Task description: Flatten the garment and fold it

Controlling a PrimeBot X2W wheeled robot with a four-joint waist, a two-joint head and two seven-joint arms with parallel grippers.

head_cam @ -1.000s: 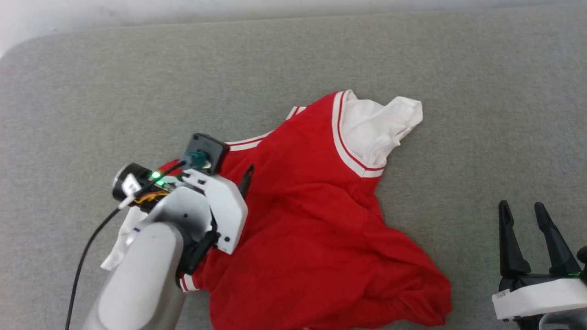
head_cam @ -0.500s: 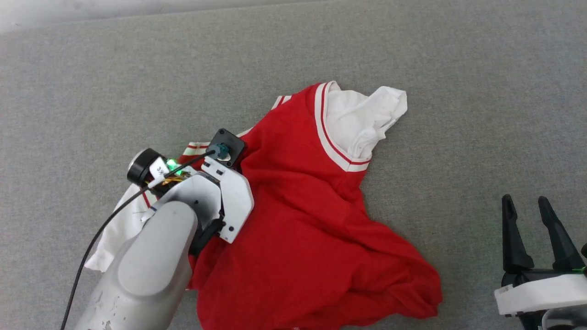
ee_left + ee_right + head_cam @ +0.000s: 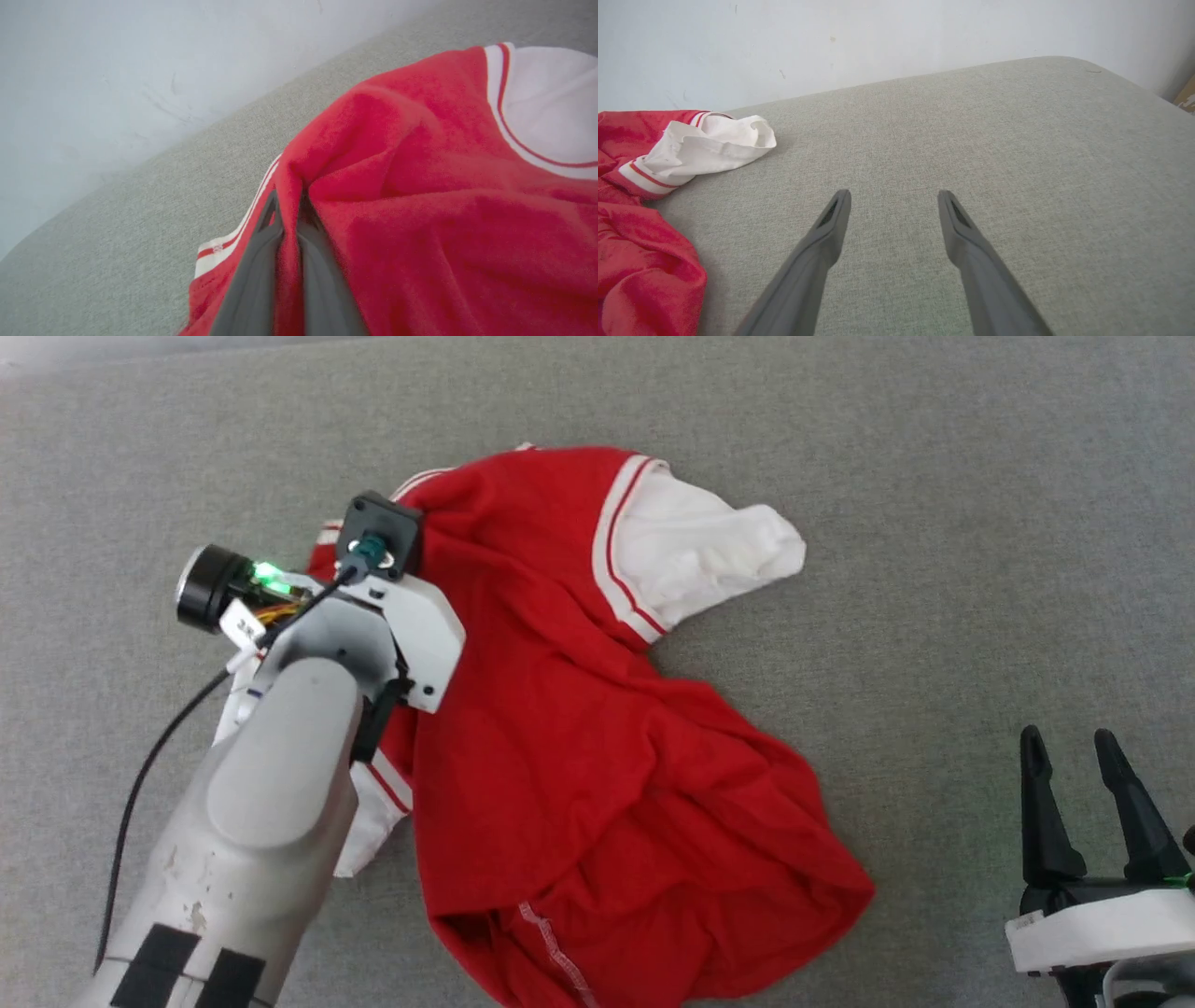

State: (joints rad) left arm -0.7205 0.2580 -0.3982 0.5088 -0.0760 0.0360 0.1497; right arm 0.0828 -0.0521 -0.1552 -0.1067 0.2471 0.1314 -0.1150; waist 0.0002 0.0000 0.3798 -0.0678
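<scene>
- One red shirt (image 3: 579,728), crumpled, on grey cushion (image 3: 934,523).
- Left claw (image 3: 288,207): pinching a red fold by striped trim (image 3: 233,240).
- Right claw (image 3: 894,198): spread, apart from shirt.

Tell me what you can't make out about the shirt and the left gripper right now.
- Shirt hem: head view, cut off by the bottom edge.
- Near sleeve: head view, mostly under the left forearm.
- Left gripper: head view, hidden behind its own wrist.

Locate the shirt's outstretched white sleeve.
In the head view the sleeve lies on the grey surface at the shirt's far right corner, ahead and left of the open right gripper.
</scene>
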